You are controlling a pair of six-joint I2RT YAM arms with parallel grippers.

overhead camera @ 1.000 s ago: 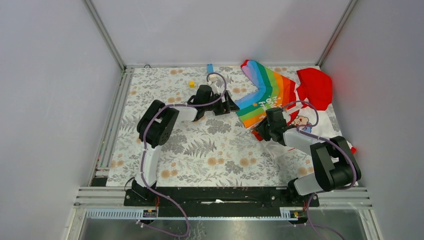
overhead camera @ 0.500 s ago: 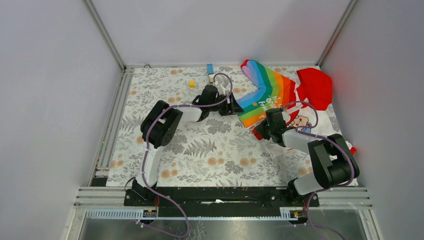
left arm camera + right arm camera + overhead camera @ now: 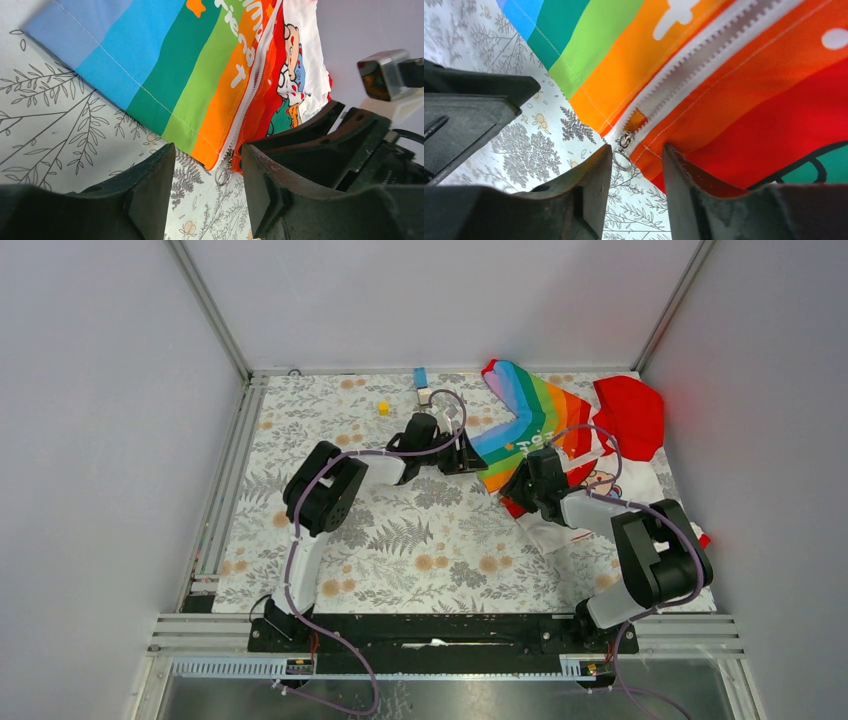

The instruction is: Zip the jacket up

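Right wrist | silver zipper ring (image 3: 622, 160) of rainbow-striped fabric jacket (image 3: 749, 100) lies between half-open, empty jaws of right gripper (image 3: 635, 167) | zipper runs away up-right | left gripper (image 3: 207, 172) half-open, empty

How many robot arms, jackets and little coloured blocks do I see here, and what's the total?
Robot arms: 2 (left arm, right arm)
Jackets: 1 (jacket)
Little blocks: 2 (yellow block, blue block)
Total: 5
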